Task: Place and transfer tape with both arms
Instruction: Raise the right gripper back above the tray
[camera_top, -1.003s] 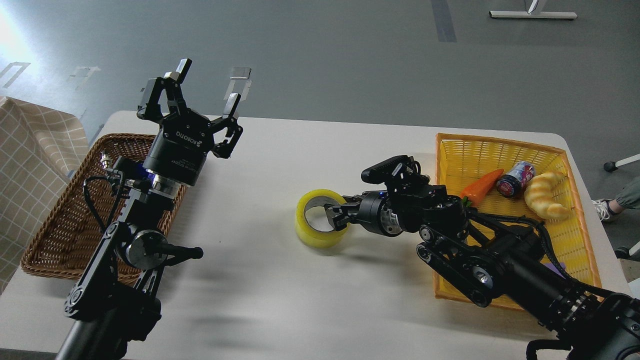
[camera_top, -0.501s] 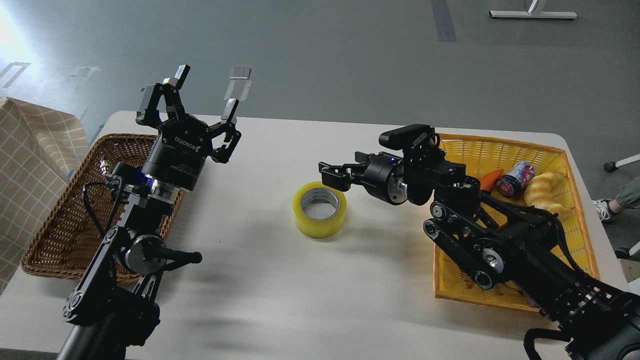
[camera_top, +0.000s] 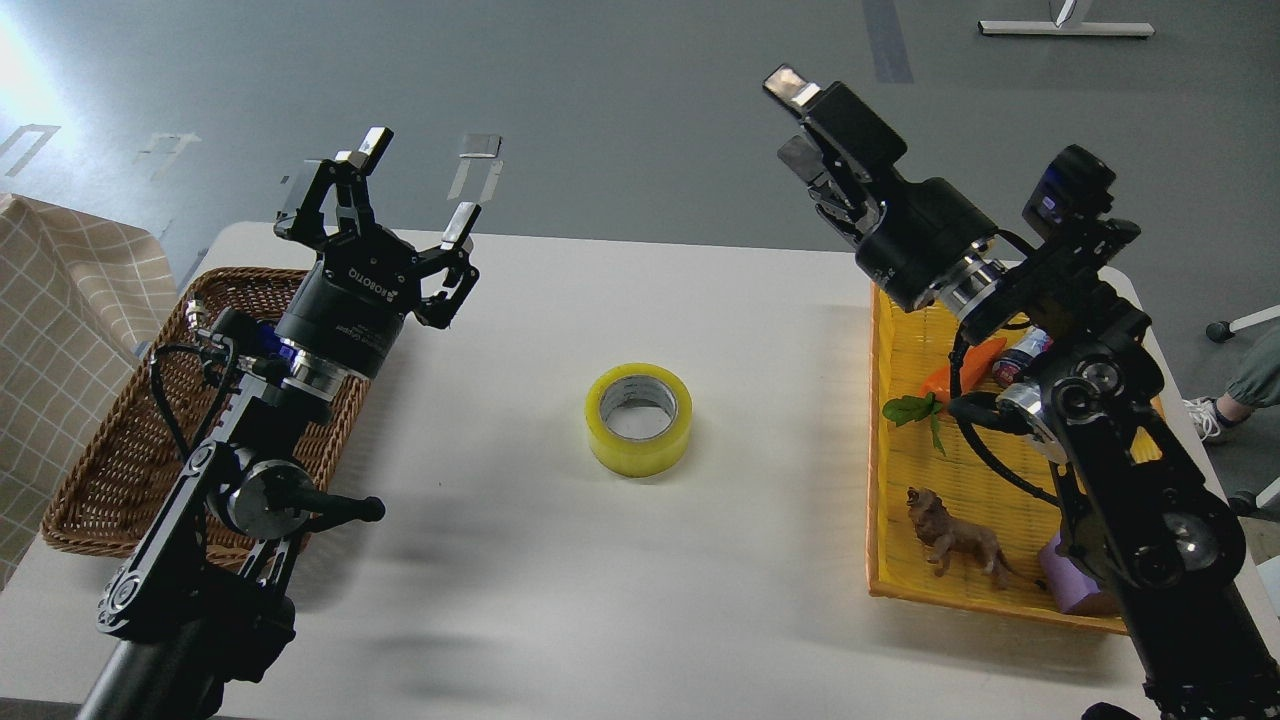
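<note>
1. Start from the roll of yellow packing tape: it lies flat on the white table, core hole up, touched by nothing. A second ago your right claw was gripping its wall with the roll tipped up; half a second ago it had already let go.
2. To the right of the tape, the yellow basket now shows a toy lion, a purple object and a carrot that the right arm was covering.
3. To the left of the tape, the left gripper sits by the far right corner of the brown wicker basket, fingers spread wide and empty; it has barely moved.
4. Beyond and right of the tape, the right gripper has lifted high and well clear. Its fingers are fully open with nothing between them.
5. You can read the placing half as done; the pickup by the left arm is not yet begun.
</note>
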